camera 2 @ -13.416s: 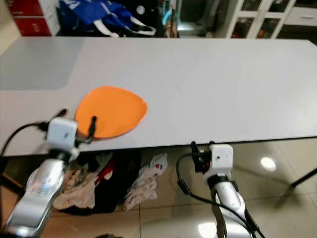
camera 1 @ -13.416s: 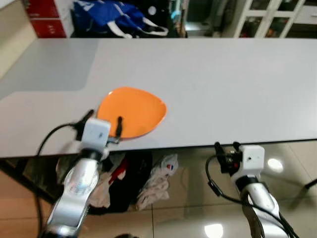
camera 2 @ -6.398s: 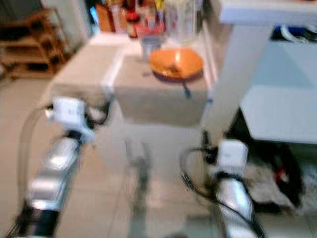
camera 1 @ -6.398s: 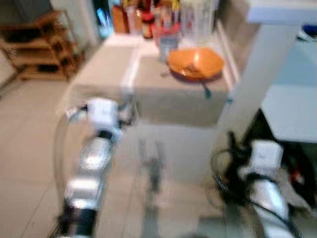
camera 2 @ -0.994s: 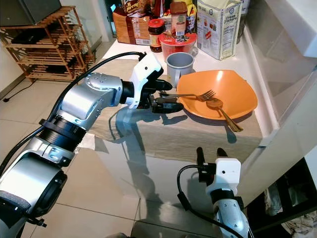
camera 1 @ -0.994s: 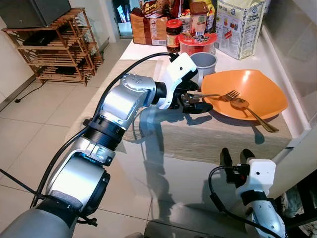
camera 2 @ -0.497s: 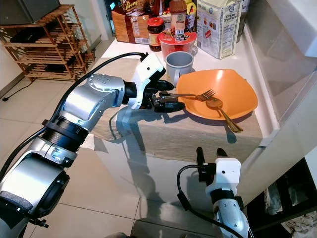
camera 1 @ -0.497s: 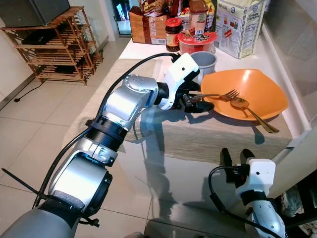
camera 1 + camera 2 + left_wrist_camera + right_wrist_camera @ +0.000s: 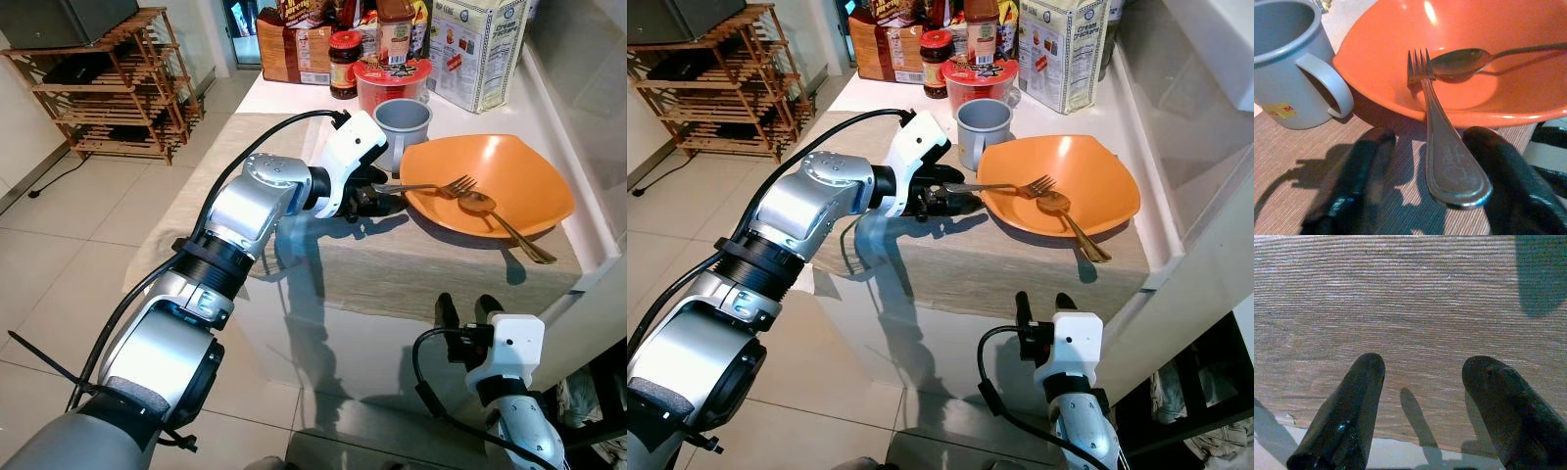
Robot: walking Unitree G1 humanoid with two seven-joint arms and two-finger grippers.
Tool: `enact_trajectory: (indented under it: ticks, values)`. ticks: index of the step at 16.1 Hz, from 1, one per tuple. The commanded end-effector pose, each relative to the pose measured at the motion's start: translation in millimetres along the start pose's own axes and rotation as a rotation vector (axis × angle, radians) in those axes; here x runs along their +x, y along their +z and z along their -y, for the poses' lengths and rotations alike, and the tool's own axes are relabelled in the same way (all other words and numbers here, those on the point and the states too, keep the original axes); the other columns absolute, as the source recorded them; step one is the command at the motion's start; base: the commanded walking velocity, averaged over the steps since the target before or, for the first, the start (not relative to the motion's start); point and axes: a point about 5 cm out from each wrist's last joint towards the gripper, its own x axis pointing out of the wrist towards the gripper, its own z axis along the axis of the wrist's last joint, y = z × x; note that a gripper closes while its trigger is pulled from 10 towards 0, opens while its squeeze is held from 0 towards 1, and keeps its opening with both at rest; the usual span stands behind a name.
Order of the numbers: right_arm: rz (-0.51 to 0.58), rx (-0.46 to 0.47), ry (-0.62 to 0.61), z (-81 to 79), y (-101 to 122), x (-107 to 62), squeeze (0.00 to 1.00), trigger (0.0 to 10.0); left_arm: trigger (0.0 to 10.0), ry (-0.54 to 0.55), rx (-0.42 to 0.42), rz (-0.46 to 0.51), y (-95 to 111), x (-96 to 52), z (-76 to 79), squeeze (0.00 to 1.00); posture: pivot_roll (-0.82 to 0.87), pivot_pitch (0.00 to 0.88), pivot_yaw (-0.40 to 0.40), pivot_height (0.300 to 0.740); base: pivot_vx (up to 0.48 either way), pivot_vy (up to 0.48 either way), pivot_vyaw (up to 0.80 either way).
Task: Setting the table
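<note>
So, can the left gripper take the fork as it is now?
Probably yes. The left gripper is open with the fork handle between its fingers, sticking out over the orange bowl's rim; nothing blocks it.

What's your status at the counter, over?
Left gripper open, fingers either side of the fork handle, not closed on it. Fork tines rest in the orange plate beside the spoon. Grey mug close by. Right gripper idle, open.
</note>
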Motion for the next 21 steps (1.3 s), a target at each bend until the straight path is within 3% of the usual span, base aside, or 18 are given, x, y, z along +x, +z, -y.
enact_trajectory:
  ticks: [1,11,15,19,21]
  values:
    - [-0.003,-0.006,0.01,-2.4,1,2.5,0.0,10.0,0.0,0.023,0.009,0.013,5,-3.2,-4.8,0.0,-0.09,0.05,0.106,0.74,0.0,0.0,0.0]
    - [-0.014,-0.005,0.012,-3.8,0,4.0,0.0,10.0,0.0,0.021,0.01,0.025,4,-4.5,-2.5,0.0,-0.09,0.046,0.104,0.74,0.0,0.0,0.0]
    - [-0.022,-0.005,0.015,-3.1,-1,3.8,0.0,10.0,0.0,0.016,0.001,0.085,10,-9.2,0.1,0.0,-0.09,0.045,0.098,0.74,0.0,0.0,0.0]
    - [-0.028,-0.007,0.021,-3.7,-3,4.0,0.0,10.0,0.0,0.102,0.013,0.266,37,-24.4,-9.2,0.0,-0.08,0.036,0.096,0.74,0.0,0.0,0.0]
    - [-0.033,-0.007,0.026,-4.1,-5,4.3,0.0,10.0,0.0,0.183,0.028,0.418,52,-42.2,-13.1,0.0,-0.08,0.03,0.092,0.74,0.0,0.0,0.0]
